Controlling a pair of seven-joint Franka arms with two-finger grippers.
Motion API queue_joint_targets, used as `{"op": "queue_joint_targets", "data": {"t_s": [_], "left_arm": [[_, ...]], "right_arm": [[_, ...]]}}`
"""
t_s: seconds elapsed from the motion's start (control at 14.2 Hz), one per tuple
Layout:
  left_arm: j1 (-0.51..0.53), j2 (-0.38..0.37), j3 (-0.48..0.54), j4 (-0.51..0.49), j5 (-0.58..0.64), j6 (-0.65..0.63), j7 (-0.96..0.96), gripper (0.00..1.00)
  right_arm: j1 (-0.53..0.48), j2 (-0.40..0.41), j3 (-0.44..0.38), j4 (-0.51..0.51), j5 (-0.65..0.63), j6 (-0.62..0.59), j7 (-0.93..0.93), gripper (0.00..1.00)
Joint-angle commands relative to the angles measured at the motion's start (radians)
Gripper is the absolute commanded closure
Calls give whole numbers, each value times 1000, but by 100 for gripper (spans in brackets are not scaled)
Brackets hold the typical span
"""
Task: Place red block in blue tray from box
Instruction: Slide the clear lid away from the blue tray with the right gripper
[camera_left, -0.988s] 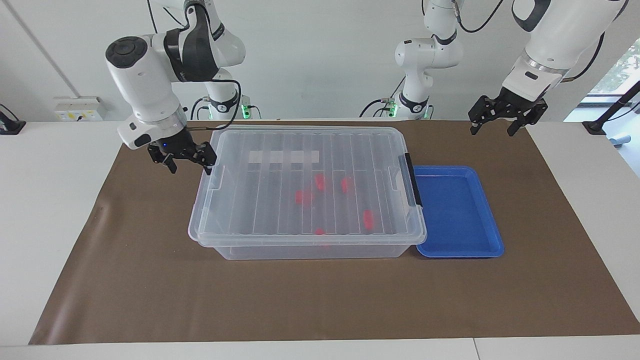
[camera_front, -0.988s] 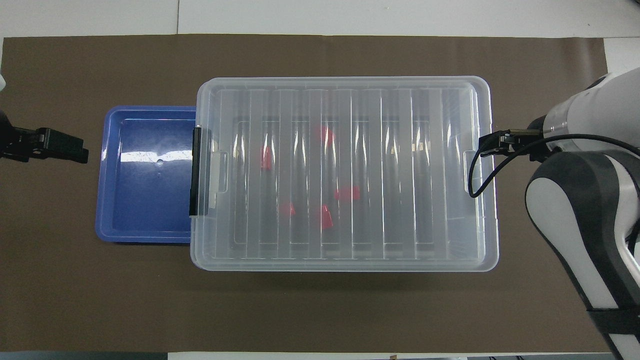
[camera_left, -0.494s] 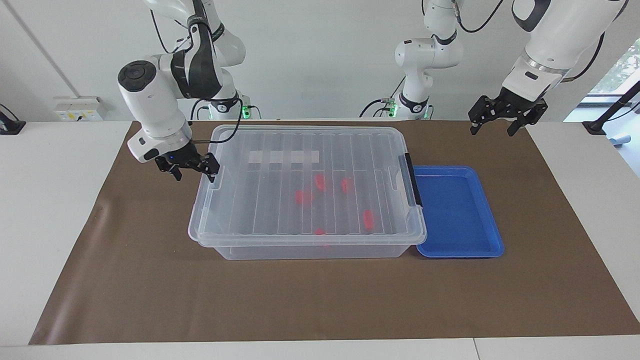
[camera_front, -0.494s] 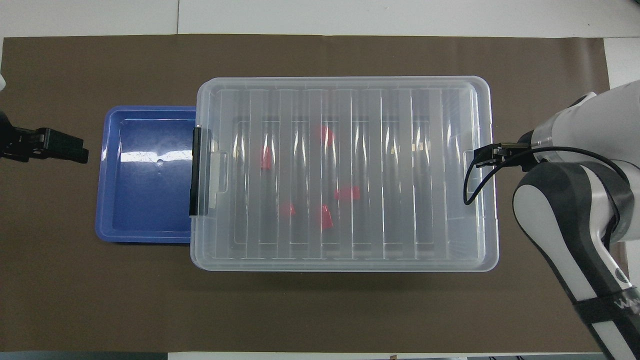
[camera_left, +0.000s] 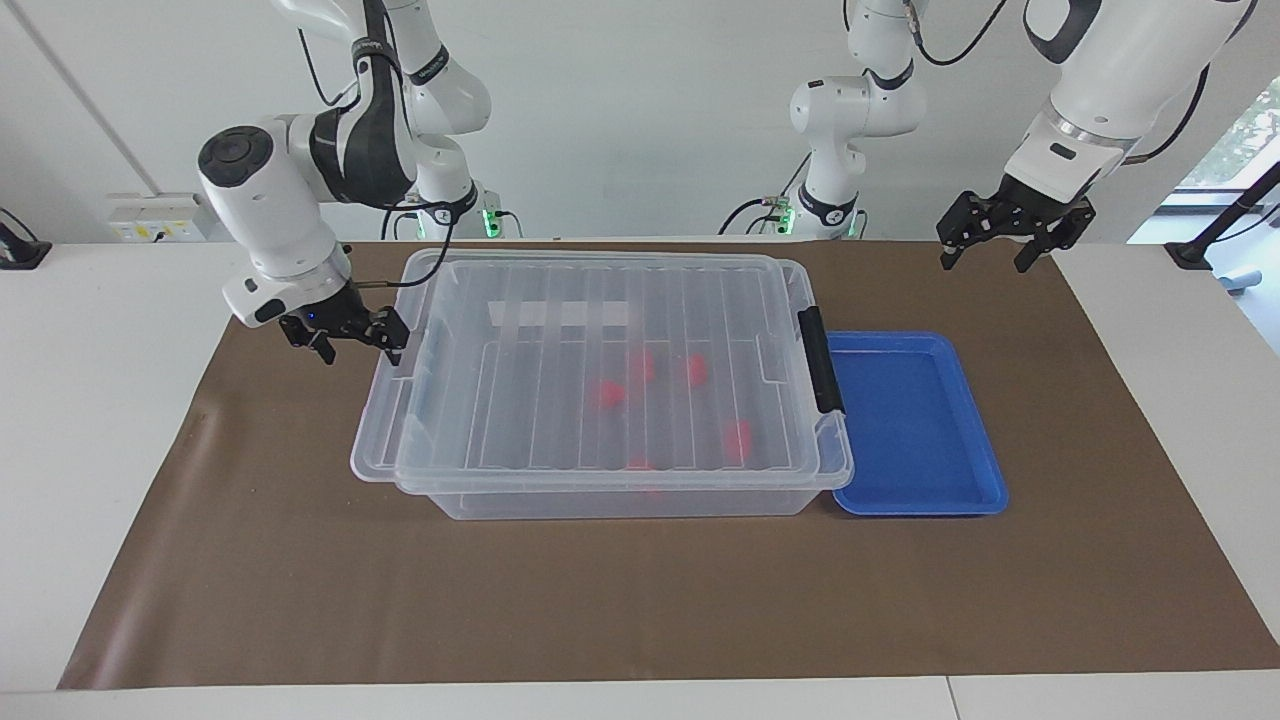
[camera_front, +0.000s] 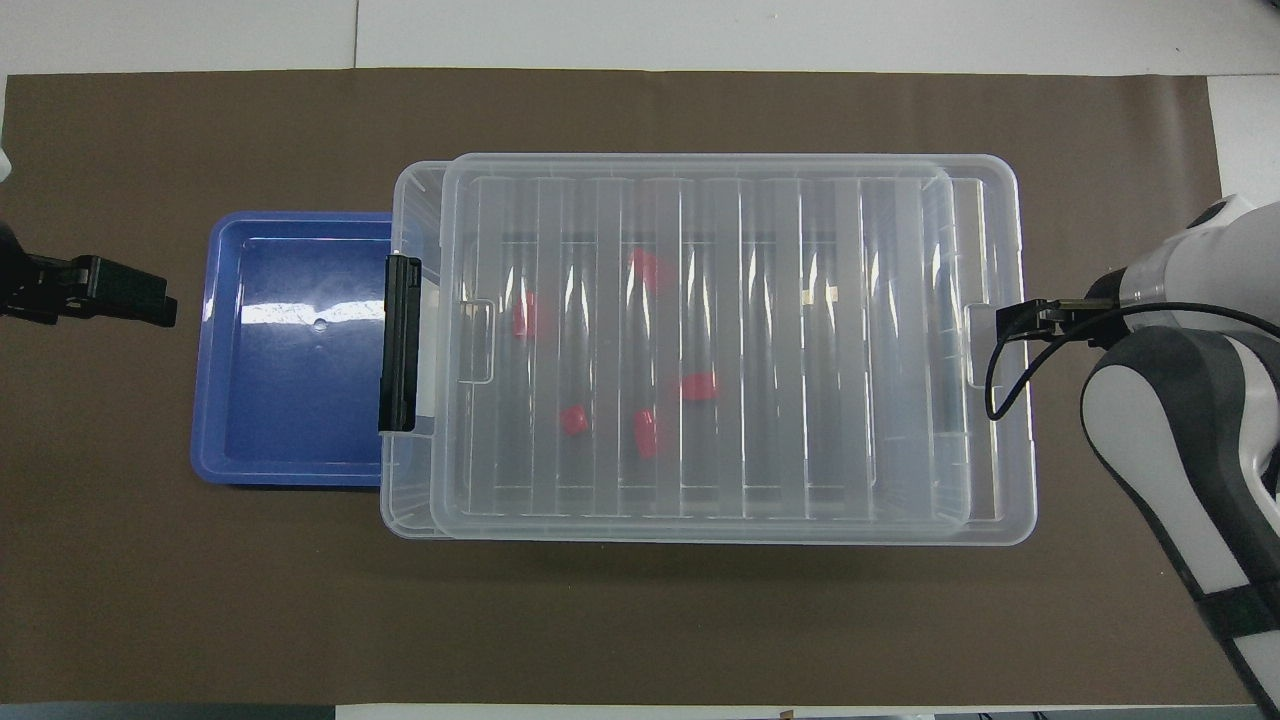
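Red blocks (camera_left: 607, 393) lie inside the box (camera_left: 600, 490), under its clear lid (camera_left: 560, 300), and this lid sits shifted toward the right arm's end of the table, overhanging the box rim there. The right gripper (camera_left: 346, 337) is at that overhanging short edge of the lid, its fingers spread apart; I cannot tell if a finger hooks the lid's tab or only touches it. From this gripper the blocks are toward the middle of the box, then comes the black latch (camera_left: 820, 372) on the other short side, and past it the blue tray (camera_left: 915, 420), which touches the box and has nothing in it. The lid's long axis runs from one arm's end to the other, so I judge it should slide further along this line. The left gripper (camera_left: 1008, 232) waits in the air, released, over the mat (camera_left: 640, 600) near the tray, so the left arm is closer for the placing.
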Motion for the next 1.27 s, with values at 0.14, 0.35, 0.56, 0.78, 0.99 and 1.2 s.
{"op": "queue_joint_targets", "data": {"t_s": [0.14, 0.35, 0.56, 0.78, 0.99, 1.2], "left_arm": [[8, -24, 1, -21, -16, -9, 11, 0], [8, -22, 1, -21, -16, -9, 11, 0], [8, -22, 1, -21, -16, -9, 11, 0], [8, -22, 1, -21, -16, -12, 11, 0], [-3, -27, 1, -27, -16, -26, 3, 0], [-18, -66, -21, -111, -16, 37, 2, 0]], "right_arm": [[-72, -20, 5, -33, 6, 33, -123, 0], [-106, -17, 5, -28, -2, 33, -183, 0], [-146, -16, 5, -20, -5, 34, -255, 0], [-184, -14, 5, -17, -5, 40, -313, 0], [-233, -8, 5, -8, -6, 42, -384, 0], [-259, -7, 5, -5, -6, 51, -427, 0]]}}
